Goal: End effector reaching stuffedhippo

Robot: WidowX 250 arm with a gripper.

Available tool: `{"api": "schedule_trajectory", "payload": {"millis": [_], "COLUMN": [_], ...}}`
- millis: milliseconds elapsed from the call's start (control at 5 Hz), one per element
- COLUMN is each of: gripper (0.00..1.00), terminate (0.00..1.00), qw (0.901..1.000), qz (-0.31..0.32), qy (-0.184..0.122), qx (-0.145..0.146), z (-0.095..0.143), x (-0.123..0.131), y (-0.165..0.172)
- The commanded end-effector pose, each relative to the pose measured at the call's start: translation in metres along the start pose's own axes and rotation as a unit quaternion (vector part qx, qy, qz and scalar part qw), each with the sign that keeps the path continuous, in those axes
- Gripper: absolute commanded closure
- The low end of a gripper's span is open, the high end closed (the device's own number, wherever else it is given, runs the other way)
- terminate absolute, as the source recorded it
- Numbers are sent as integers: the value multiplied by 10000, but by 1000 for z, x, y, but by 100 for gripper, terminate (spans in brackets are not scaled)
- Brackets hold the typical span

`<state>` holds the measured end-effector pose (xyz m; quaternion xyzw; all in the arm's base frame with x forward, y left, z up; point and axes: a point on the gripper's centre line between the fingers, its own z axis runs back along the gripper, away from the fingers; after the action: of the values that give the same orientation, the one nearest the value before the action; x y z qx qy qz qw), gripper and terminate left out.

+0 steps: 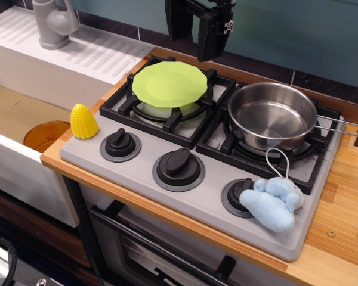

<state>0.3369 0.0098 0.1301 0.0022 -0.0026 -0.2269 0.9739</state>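
Observation.image view: toy stove (137,170).
Gripper (210,52): far top, above green plate (170,83); jaws wide open.
Stuffedhippo (273,202): near right, touching right knob (237,193).

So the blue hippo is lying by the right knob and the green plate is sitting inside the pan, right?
Not quite. The hippo does lie by the right knob, but the plate rests on the left burner, beside the empty pan, as observation.image shows.
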Motion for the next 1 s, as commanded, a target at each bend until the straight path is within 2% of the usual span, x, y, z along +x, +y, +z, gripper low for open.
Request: {"api": "schedule_trajectory", "payload": {"millis": [0, 400, 600, 800], "gripper": [0, 0, 0, 0], "terminate": [0, 0, 0, 0], "qw": [10000, 9989, 9981, 9980], "qz": [0, 467, 619, 624], "qy": [0, 29, -10, -92], "qx": [0, -4, 73, -2], "z": [0, 22, 25, 16], "x": [0, -22, -26, -28], "y": [0, -67, -100, -127]}}
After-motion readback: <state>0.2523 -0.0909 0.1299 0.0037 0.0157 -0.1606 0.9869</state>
